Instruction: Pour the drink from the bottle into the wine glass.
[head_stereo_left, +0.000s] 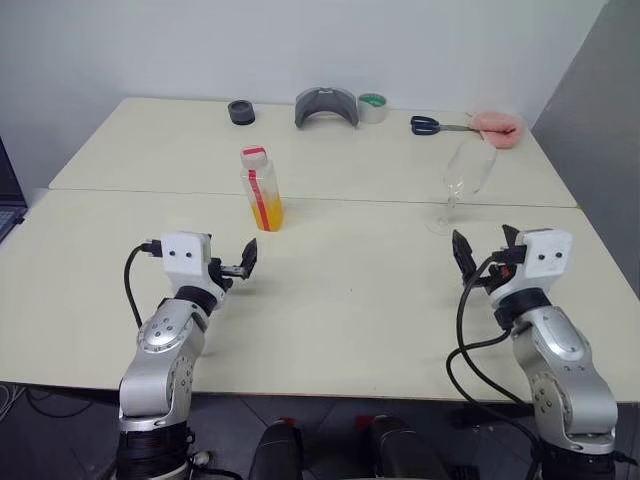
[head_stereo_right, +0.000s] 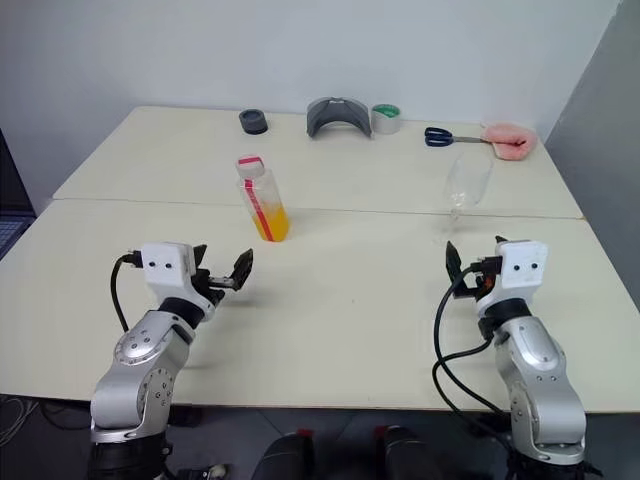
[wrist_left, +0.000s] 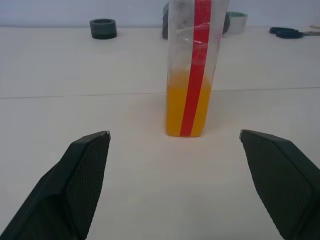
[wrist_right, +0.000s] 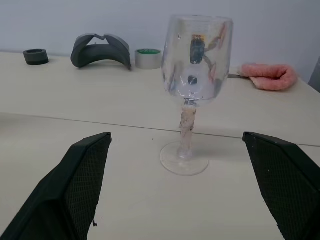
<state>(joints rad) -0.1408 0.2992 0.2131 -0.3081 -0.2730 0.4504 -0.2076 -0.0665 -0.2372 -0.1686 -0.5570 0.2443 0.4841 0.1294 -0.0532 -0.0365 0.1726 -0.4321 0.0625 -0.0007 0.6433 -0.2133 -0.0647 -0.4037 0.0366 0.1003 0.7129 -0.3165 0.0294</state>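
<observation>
The bottle (head_stereo_left: 262, 188) stands upright on the table left of centre, red-and-white cap on, red stripe down its side. The orange-yellow drink (wrist_left: 189, 107) fills its lower part. The wine glass (head_stereo_left: 465, 180) stands upright toward the right, empty as far as I can see. My left gripper (head_stereo_left: 235, 262) hovers open over the table just in front of the bottle, pointing at it without touching. My right gripper (head_stereo_left: 487, 250) is open too, a short way in front of the glass (wrist_right: 196, 65). Nothing sits between either pair of fingers.
Along the far edge lie a black tape roll (head_stereo_left: 241, 112), a grey curved piece (head_stereo_left: 326, 107), a green-cored tape roll (head_stereo_left: 372, 107), blue-handled scissors (head_stereo_left: 432, 125) and a pink cloth (head_stereo_left: 497, 127). A seam (head_stereo_left: 350, 199) between two tables runs just behind the bottle and the glass.
</observation>
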